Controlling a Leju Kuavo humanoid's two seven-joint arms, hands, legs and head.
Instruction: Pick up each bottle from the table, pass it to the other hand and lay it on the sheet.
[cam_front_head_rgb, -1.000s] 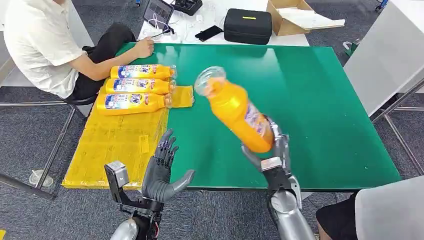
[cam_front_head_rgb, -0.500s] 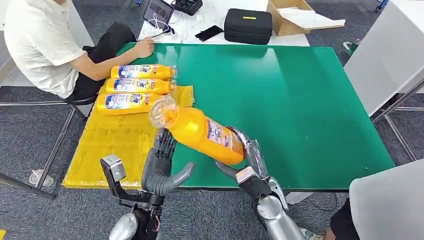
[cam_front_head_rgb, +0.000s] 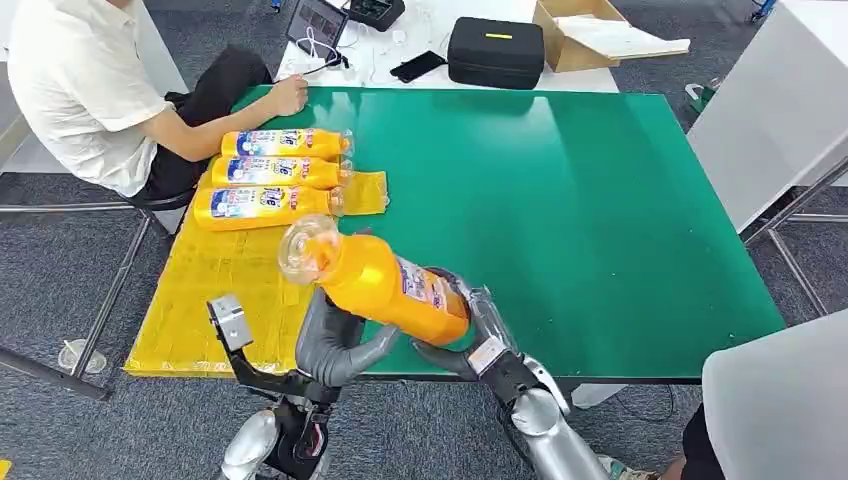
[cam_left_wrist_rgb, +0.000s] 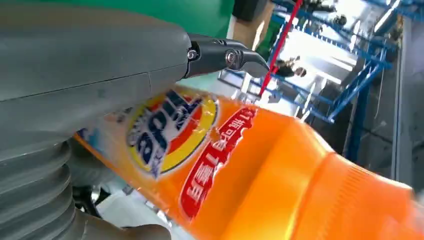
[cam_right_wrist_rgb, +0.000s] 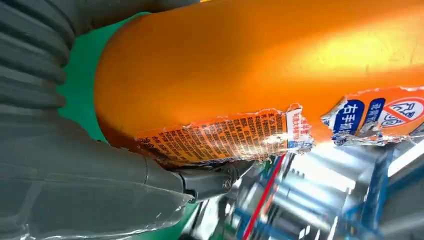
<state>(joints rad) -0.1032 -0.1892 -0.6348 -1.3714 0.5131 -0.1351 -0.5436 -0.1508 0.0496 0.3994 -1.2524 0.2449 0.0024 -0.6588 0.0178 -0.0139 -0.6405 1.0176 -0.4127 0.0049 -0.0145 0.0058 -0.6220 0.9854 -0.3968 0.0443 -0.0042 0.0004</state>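
Observation:
An orange bottle (cam_front_head_rgb: 385, 285) hangs tilted above the table's near edge, its clear cap end toward the yellow sheet (cam_front_head_rgb: 220, 290). My right hand (cam_front_head_rgb: 480, 335) grips its base, and the right wrist view shows the bottle (cam_right_wrist_rgb: 260, 65) close against that hand (cam_right_wrist_rgb: 75, 175). My left hand (cam_front_head_rgb: 335, 345) sits under the bottle's middle with its thumb still spread below; its fingers are hidden behind the bottle. In the left wrist view the bottle's label (cam_left_wrist_rgb: 250, 165) lies against the left hand (cam_left_wrist_rgb: 90, 60). Three more orange bottles (cam_front_head_rgb: 280, 172) lie side by side at the sheet's far end.
The green table (cam_front_head_rgb: 600, 200) stretches away to the right. A seated person (cam_front_head_rgb: 70, 80) rests a hand (cam_front_head_rgb: 290, 95) on the far left corner. A black case (cam_front_head_rgb: 495, 50) and a cardboard box (cam_front_head_rgb: 580, 30) sit on a white table behind. A grey-clothed person (cam_front_head_rgb: 780, 410) is near right.
My right hand has swung the bottle down and to the left, from a tilt over the table into my left hand. The left hand has risen slightly under it.

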